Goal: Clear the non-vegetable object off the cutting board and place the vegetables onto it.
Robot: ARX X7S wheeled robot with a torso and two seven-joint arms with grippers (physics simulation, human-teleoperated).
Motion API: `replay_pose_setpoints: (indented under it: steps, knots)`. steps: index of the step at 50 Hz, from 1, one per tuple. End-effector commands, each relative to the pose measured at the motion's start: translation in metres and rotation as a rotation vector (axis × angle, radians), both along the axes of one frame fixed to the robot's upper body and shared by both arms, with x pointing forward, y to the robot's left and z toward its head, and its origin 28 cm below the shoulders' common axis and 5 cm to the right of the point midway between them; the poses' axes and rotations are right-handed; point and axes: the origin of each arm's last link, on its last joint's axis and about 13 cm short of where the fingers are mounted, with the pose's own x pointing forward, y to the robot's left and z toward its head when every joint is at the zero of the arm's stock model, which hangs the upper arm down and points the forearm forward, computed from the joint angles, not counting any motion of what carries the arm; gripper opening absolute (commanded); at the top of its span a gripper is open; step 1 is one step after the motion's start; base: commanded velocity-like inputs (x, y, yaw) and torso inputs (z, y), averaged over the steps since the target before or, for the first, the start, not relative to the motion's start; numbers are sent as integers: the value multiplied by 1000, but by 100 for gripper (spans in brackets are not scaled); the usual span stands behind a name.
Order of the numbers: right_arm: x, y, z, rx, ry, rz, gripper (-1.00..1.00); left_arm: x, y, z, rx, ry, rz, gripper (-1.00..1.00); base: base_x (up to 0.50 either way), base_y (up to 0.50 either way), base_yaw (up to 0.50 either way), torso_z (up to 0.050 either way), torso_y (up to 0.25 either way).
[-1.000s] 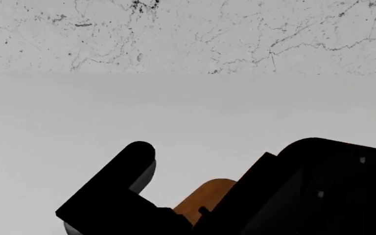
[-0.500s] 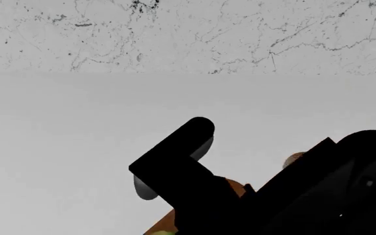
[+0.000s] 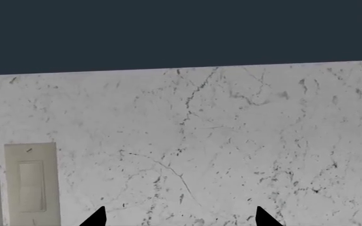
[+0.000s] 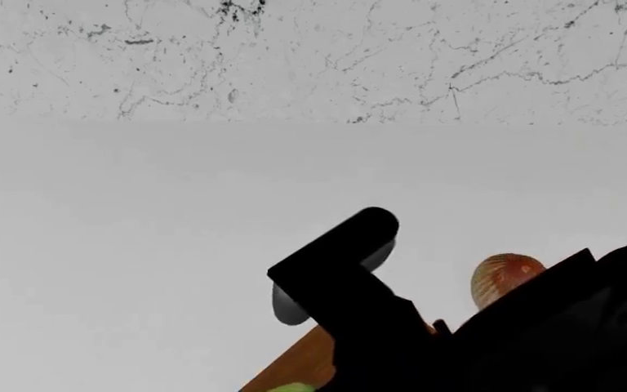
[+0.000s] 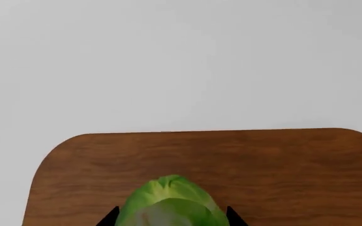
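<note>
Your right claw [image 5: 169, 221] is gripping a green vegetable [image 5: 170, 200] between its two dark fingertips, closed around it just above the cutting board [image 5: 282, 165], whose rounded far edge is lying just beyond the claw with bare white counter [image 5: 168, 61] past that. In the head view the orange-tan shell [image 4: 504, 276] is sitting on the counter off the board, just beside your right arm. Your left claw [image 3: 177, 219] is pointing at the speckled wall [image 3: 231, 141], fingertips spread apart and holding nothing, with a light switch [image 3: 30, 186] off to one side.
</note>
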Motion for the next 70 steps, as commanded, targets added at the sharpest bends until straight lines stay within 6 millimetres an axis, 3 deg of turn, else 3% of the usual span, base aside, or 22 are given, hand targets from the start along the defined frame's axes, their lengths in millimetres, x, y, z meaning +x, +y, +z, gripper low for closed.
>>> replay_pose_setpoints:
  steps: [1, 5, 6, 12, 31, 39, 40, 41, 42, 70]
  knots:
    - [5, -2, -10, -13, -2, 3, -100, -2, 0, 2, -22, -19, -35, 100, 14, 0, 0, 0, 0]
    - [4, -2, -10, -13, -1, -3, -100, -3, 1, 2, -23, -18, -34, 100, 7, 0, 0, 0, 0]
    - [4, -2, -9, -18, -3, -4, 100, -3, 1, 2, -25, -18, -33, 100, 0, 0, 0, 0, 0]
    - [2, -3, -2, -25, -14, -1, 100, -2, 1, 1, -24, -16, -33, 100, 7, 0, 0, 0, 0]
    - [-19, 3, 46, -51, -167, 35, 100, -5, -1, 6, -22, -27, -38, 100, 7, 0, 0, 0, 0]
    - [-30, -4, 60, -51, -230, -17, 100, -5, -2, 4, -22, -21, -41, 100, 5, 0, 0, 0, 0]
    - [-32, -5, 63, -52, -237, -22, 100, -5, -2, 4, -23, -22, -43, 100, 0, 0, 0, 0, 0]
    - [-43, -24, 69, -31, -282, -148, 100, -6, -3, 6, -23, -26, -49, 100, 14, 0, 0, 0, 0]
    - [-45, -27, 71, -28, -292, -167, 100, -6, -3, 6, -24, -26, -49, 100, 0, 0, 0, 0, 0]
    - [-69, -79, 72, -47, -324, -476, 100, -5, -8, 5, -20, -25, -63, 100, 0, 0, 0, 0, 0]
